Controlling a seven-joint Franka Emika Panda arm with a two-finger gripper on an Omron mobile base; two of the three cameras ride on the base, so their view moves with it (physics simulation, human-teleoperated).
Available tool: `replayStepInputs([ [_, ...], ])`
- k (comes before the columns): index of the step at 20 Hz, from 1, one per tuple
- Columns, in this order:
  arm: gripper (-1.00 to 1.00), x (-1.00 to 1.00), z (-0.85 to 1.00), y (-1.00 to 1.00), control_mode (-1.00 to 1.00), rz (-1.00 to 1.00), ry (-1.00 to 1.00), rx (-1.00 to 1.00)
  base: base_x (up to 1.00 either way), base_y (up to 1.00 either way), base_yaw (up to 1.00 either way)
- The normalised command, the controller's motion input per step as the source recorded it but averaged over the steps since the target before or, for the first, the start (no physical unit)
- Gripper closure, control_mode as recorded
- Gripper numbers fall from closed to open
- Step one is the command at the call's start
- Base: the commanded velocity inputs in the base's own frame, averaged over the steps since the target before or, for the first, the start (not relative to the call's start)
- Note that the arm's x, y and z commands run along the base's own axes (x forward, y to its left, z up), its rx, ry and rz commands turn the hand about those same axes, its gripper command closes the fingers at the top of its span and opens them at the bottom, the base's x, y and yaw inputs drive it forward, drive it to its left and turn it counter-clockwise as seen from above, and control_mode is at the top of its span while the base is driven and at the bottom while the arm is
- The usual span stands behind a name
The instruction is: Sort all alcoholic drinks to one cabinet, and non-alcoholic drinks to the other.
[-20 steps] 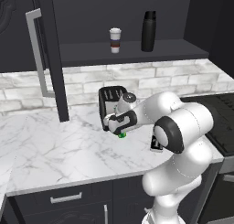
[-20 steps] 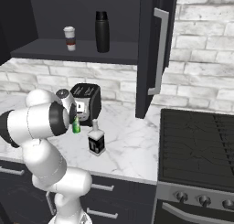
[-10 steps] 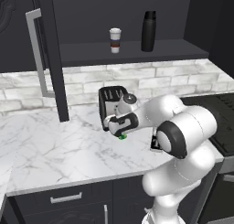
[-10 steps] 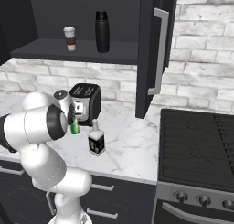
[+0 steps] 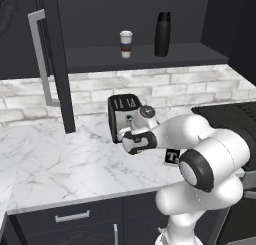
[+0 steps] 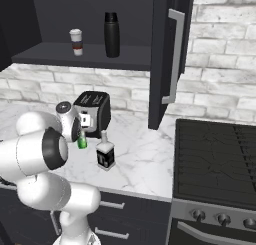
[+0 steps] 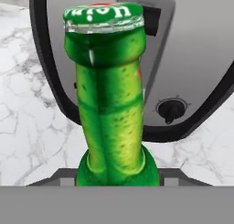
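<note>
Pincer (image 6: pixel 80 134) grips green beer bottle (image 7: pixel 112 99) (beside toaster (image 6: pixel 95 109)).

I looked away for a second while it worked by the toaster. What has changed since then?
Little: the arm's elbow swung slightly rightward in the left base view, and the pincer stays at the green bottle beside the toaster. The squat bottle, cup and flask have not moved.

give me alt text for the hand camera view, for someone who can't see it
A green glass beer bottle with a green cap rises close up between the gripper's sides. Behind it stands the black-and-silver toaster with a small dial, on a white marble counter.
</note>
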Motion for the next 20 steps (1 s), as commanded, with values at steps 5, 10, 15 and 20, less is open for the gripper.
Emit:
replayStepInputs([
  [5, 1.00, -0.20, 0.30, -0.10, -1.00, 0.01, -0.15, 0.00, 0.00, 0.00, 0.00],
  [10, 1.00, -0.17, 0.40, -0.05, -1.00, 0.02, -0.09, 0.06, 0.00, 0.00, 0.00],
  [15, 1.00, -0.14, 0.42, 0.00, -1.00, 0.03, -0.05, 0.10, 0.00, 0.00, 0.00],
  [20, 1.00, -0.13, 0.39, 0.00, -1.00, 0.01, -0.02, 0.08, 0.00, 0.00, 0.00],
])
